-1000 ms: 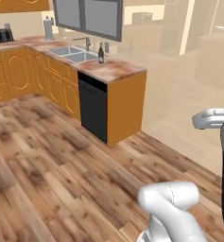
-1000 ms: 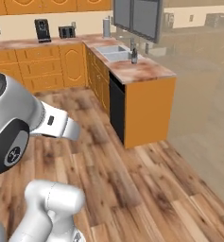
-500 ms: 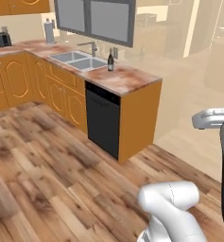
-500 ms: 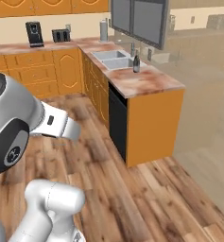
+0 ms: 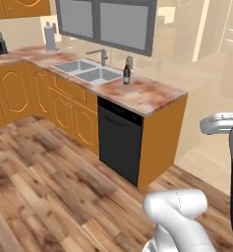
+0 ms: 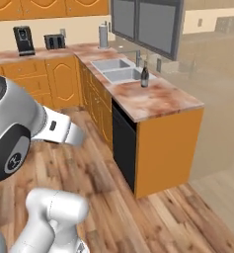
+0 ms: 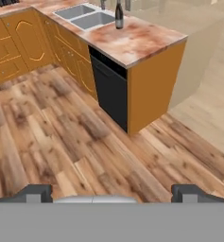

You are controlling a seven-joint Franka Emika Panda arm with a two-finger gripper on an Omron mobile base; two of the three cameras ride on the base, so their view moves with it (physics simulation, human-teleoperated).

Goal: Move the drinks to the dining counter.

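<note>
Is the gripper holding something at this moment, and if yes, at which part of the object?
Nothing is held. The gripper is open with only floor between its fingertips, and the bottle stands far off on the counter by the sink.

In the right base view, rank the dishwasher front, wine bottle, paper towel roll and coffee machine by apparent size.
Largest to smallest:
1. Dishwasher front
2. Coffee machine
3. Paper towel roll and wine bottle look alike; the roll stands farther away, so unranked.
</note>
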